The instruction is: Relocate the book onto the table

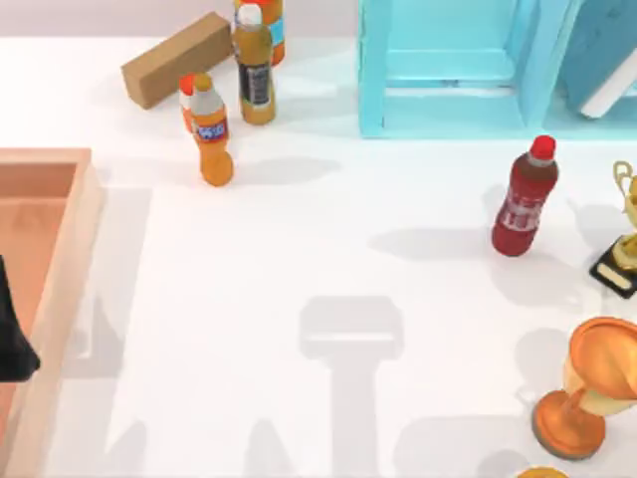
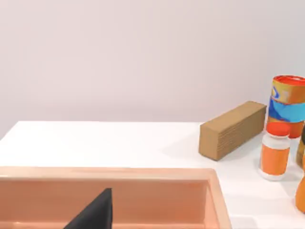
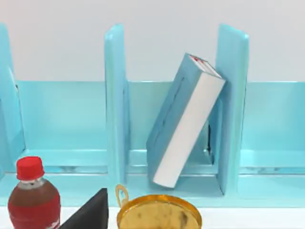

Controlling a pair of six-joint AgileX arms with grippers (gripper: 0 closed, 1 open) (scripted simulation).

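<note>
At the far left of the large plain white table lies a shallow pale wooden tray, and the left gripper shows as a dark shape over it at the picture's left edge; whether its fingers are open or closed I cannot tell. Further back stand a brown cardboard box, a small orange bottle with a blue label and a taller amber bottle with a white cap, all well apart from the work. Right of centre, along the far edge, sits the light-blue shelf unit with upright dividers. The flat teal-blue hardcover book is in one of its compartments at the far right, tilted, its upper corner leaning on the right-hand divider and its lower corner on the shelf floor, white page edges facing out. In front of it stand a dark red bottle with a red cap, a small gold trophy and a large orange-gold cup. The right gripper shows just a dark finger tip low in the wrist view, so its state cannot be told either. I judge the book stiff, moderately heavy and smooth-covered; gripping across its two covers near the raised outer end looks safest, since a pinch at one corner could let it swing.
</note>
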